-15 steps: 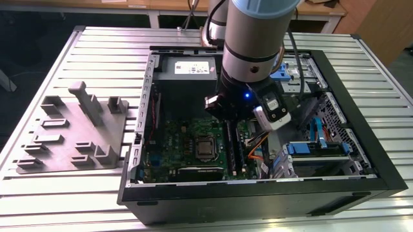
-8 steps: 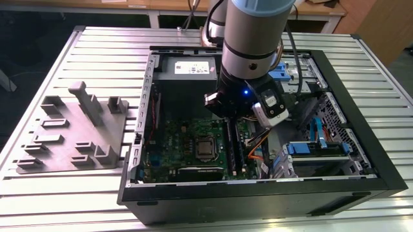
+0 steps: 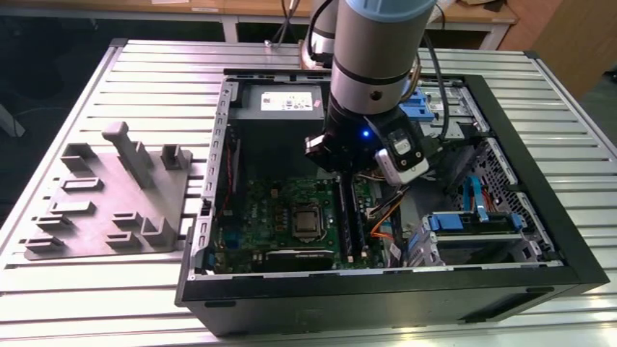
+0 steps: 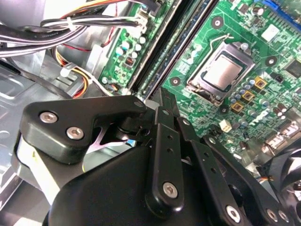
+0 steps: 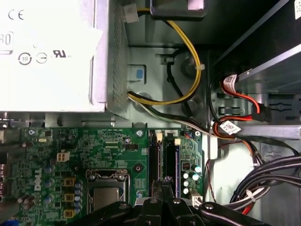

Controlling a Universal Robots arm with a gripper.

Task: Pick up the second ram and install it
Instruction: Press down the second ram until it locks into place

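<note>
Inside the exterior view's open case [image 3: 224, 144], the gripper [image 3: 343, 173] hangs over the motherboard [image 3: 274, 217], fingers together above the second ram [image 3: 345, 217] standing in its slot. The first wrist view shows the power supply [image 5: 51, 52] and cables [image 5: 263, 169] nearby.

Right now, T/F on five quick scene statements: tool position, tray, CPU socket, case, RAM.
1. The tool is down inside the open PC case, above the motherboard. True.
2. The grey holder tray sits inside the case. False: it lies on the slatted table outside the case, on the exterior view's left.
3. The CPU socket has a cooler mounted on it. False: it is bare.
4. A long dark RAM strip stands in the slots directly below the tool. True.
5. The tool hovers over the tray. False: it is over the RAM slots.
</note>
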